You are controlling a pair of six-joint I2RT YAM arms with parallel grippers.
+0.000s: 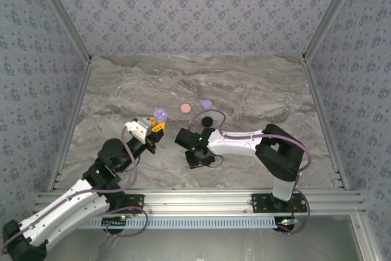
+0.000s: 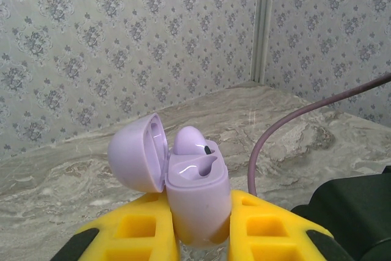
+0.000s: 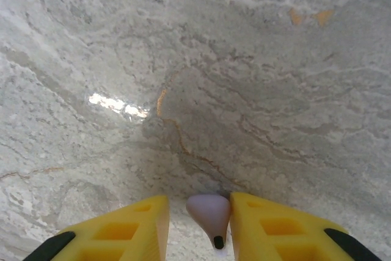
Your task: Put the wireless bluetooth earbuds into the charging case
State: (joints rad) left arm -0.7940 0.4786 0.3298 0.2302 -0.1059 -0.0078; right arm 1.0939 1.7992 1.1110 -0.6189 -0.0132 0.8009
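Grey-brown marbled bench (image 1: 244, 84) across frame centre. Walls (image 1: 195, 4) on three sides, pale blue-grey floral wallpaper. Aluminium posts (image 1: 61, 10) slant in at upper left and upper right. Ribbed aluminium rail (image 1: 201, 200) along the bottom. Right wrist view: bright glare patch (image 3: 116, 105) on the bench, centre left.

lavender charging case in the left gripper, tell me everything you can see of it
The lavender charging case is smooth, glossy, rounded plastic. Its hinged lid stands open to the left. One lavender earbud sits in a well; the well beside it looks empty. The left gripper clamps its body between yellow fingers, holding it upright.
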